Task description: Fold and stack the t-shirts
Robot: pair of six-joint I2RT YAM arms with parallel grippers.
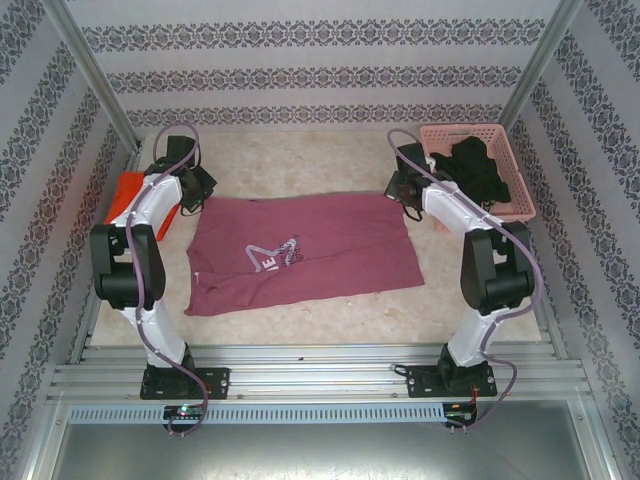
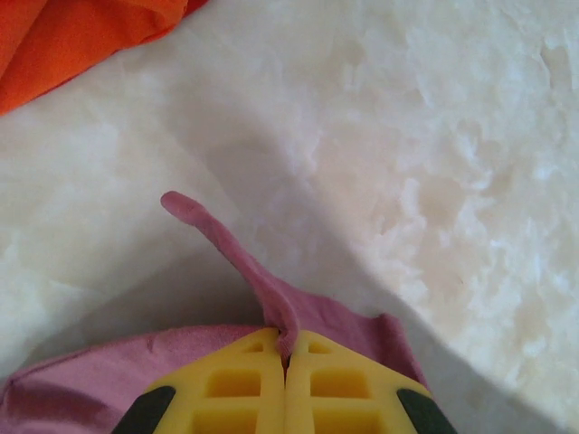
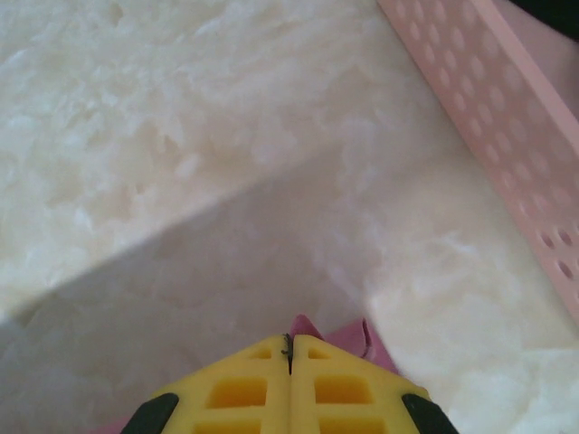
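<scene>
- The maroon t-shirt [image 1: 300, 250] lies spread out across the middle of the table [image 1: 300, 160], chest side up, with its white print [image 1: 270, 255] left of centre.
- Its far edge runs from one of my grippers to the other. The near edge sits closer to my bases, and the near left part hangs lowest in the top view.
- My left gripper [image 2: 285, 348] is at the shirt's far left corner. Its yellow fingers [image 2: 235, 389] are pressed together on the maroon cloth.
- A thin twisted strip of that cloth comes out from between the tips and curls up and away over the bare table. More maroon cloth bunches under and to either side of the fingers.
- My right gripper [image 3: 289, 342] is at the far right corner, jaws pressed tight together. A small peak of maroon cloth shows at the seam of the tips, so it is pinching the shirt's edge there. A bit more cloth shows just to the right.
- The orange t-shirt [image 1: 130, 195] lies at the left edge of the table, partly behind my left arm and apart from the maroon one. I cannot tell how it is folded.
- A pink basket [image 1: 530, 200] stands in the far right corner, near my right gripper but not touching it. Dark clothes [image 1: 480, 170] are heaped inside.
</scene>
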